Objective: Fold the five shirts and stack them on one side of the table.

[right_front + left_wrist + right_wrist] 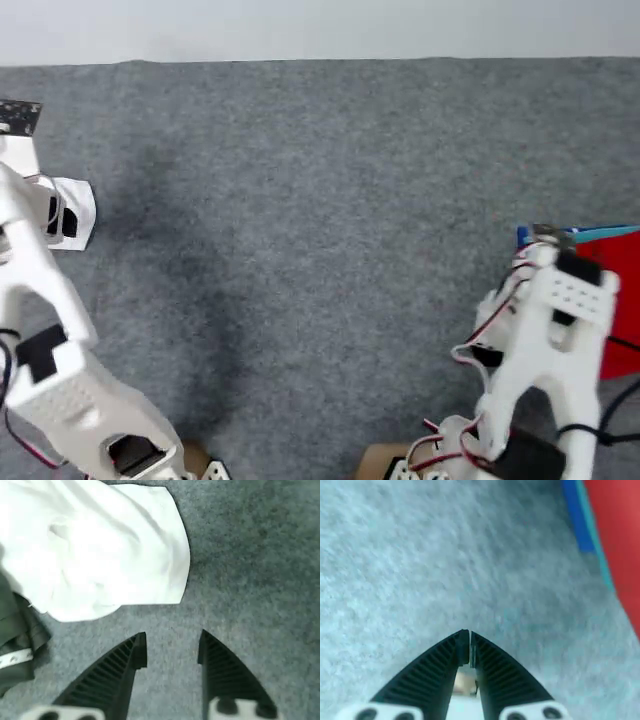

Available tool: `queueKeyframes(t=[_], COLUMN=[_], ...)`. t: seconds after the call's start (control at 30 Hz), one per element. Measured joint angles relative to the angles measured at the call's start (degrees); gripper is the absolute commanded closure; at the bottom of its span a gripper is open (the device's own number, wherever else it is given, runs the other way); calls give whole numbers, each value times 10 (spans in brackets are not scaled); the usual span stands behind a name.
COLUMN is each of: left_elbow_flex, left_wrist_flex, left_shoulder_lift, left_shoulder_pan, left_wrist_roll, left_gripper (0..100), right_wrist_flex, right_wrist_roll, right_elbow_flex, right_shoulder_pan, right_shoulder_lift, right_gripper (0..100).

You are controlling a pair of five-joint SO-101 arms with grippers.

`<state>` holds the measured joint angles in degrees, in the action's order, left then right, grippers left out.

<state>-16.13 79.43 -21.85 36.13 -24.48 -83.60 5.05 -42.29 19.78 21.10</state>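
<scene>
My left gripper [170, 650] hangs open and empty, with a rumpled white shirt [100, 545] just beyond its tips. My right gripper [470, 642] is closed on nothing beside the red-and-blue stack [615, 530]. I'd judge the job partway done.

Bright, even light, perhaps faint soft shadows

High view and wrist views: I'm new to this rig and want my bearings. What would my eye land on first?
The white shirt lies on the grey table cover just ahead of the open left gripper, with a dark garment beside it. On the right arm's side of the table, red fabric lies over blue fabric, close to the shut right gripper.
</scene>
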Motion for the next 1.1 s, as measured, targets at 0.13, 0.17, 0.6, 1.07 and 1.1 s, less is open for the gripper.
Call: queueKeyframes(t=[0.13, 0.17, 0.6, 1.07, 1.1], left_elbow_flex=[-54, -69, -293, -434, -438], left_wrist_flex=[-1, -1, -1, 31, 31], left_shoulder_lift=[-62, -76, -308, -454, -460], left_shoulder_pan=[0, 0, 11, 15, 15], left_wrist_roll=[-2, -2, -28, -82, -86], left_gripper=[815, 815, 816, 969, 982], right_wrist_flex=[63, 82, 342, 407, 407], right_wrist_roll=[0, 0, 2, 2, 2], right_elbow_flex=[-41, -50, -224, -280, -280], right_shoulder_pan=[-55, -65, -126, -194, -194], right_shoulder_lift=[34, 39, 45, 69, 69], right_gripper=[989, 989, 989, 989, 989])
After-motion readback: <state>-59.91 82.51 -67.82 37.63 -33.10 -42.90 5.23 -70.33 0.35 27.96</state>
